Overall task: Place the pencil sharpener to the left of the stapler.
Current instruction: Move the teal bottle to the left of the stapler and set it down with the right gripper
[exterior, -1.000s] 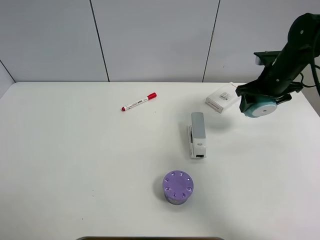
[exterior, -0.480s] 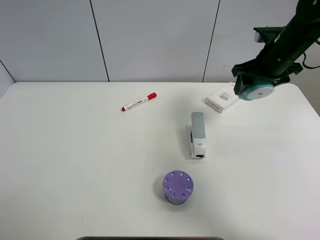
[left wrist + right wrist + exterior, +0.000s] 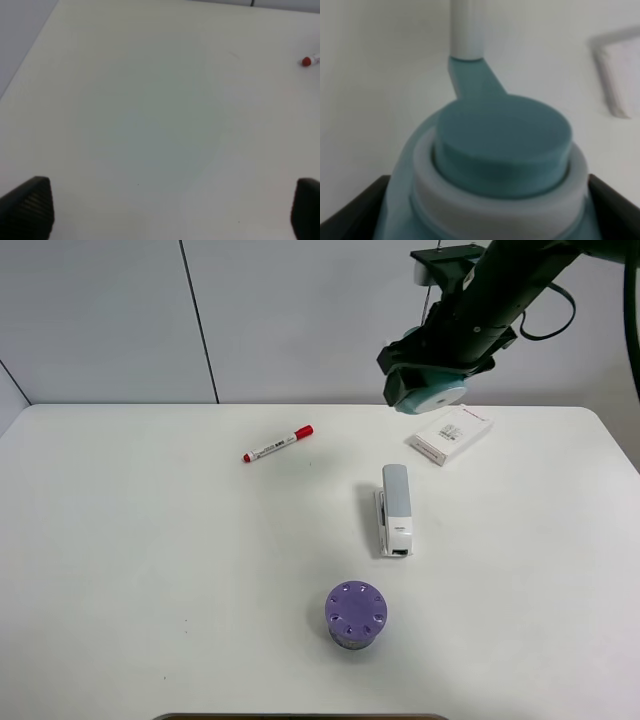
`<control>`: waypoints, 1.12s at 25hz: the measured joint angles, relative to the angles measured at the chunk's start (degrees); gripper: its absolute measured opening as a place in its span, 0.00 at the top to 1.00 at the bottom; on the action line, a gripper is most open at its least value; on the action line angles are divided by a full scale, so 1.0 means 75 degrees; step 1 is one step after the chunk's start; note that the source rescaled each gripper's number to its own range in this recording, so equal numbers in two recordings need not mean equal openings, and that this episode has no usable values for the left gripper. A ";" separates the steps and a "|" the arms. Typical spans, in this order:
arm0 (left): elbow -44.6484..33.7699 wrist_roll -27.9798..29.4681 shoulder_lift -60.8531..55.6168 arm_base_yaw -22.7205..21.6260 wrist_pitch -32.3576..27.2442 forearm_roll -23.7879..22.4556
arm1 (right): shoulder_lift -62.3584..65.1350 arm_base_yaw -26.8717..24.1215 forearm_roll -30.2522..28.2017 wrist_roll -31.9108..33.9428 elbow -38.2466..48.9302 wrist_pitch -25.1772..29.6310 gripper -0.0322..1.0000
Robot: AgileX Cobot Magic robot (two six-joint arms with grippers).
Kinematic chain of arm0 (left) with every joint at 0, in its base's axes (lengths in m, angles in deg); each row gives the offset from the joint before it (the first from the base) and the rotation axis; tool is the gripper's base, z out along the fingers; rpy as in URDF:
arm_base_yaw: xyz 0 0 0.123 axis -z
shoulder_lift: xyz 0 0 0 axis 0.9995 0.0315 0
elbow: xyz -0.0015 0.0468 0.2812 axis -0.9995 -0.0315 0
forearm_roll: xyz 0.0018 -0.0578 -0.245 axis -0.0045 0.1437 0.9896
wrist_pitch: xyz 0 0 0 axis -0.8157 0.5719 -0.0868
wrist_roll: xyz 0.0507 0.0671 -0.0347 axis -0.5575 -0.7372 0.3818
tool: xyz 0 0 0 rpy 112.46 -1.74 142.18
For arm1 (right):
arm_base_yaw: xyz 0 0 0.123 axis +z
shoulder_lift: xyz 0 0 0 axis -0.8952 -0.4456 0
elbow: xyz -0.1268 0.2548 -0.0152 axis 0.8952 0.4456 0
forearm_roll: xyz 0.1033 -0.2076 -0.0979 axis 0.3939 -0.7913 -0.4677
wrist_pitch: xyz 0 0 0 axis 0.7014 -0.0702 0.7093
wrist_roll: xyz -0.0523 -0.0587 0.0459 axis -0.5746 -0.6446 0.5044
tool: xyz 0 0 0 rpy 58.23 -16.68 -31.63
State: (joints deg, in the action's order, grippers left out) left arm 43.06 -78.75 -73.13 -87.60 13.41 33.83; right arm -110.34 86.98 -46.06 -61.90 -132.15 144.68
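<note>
Pencil sharpener (image 3: 428,392) aloft, pinched in right gripper (image 3: 485,215), above far table (image 3: 150,540) edge, behind stapler (image 3: 394,508), just beside white box (image 3: 451,434). Box's red print too small to read. Red marker (image 3: 277,444) well left. Purple cylinder (image 3: 355,615) near front. Left gripper (image 3: 170,207) spread wide over table.

The high camera looks down from the near edge over the whole bench (image 3: 150,570) toward the far wall (image 3: 300,320). The left wrist camera skims bare bench, sharing only the marker (image 3: 309,60). The right wrist camera sits close on the pencil sharpener (image 3: 505,150), glimpsing the white box (image 3: 620,70).
</note>
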 joint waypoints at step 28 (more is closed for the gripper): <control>0.0000 0.0000 0.0000 0.0000 0.0000 0.0000 | -0.3375 0.2344 0.0244 0.0000 -0.2096 -0.0279 0.95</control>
State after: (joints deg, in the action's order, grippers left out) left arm 43.06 -78.75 -73.13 -87.60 13.41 33.83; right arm -135.65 104.56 -44.23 -61.90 -147.86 142.59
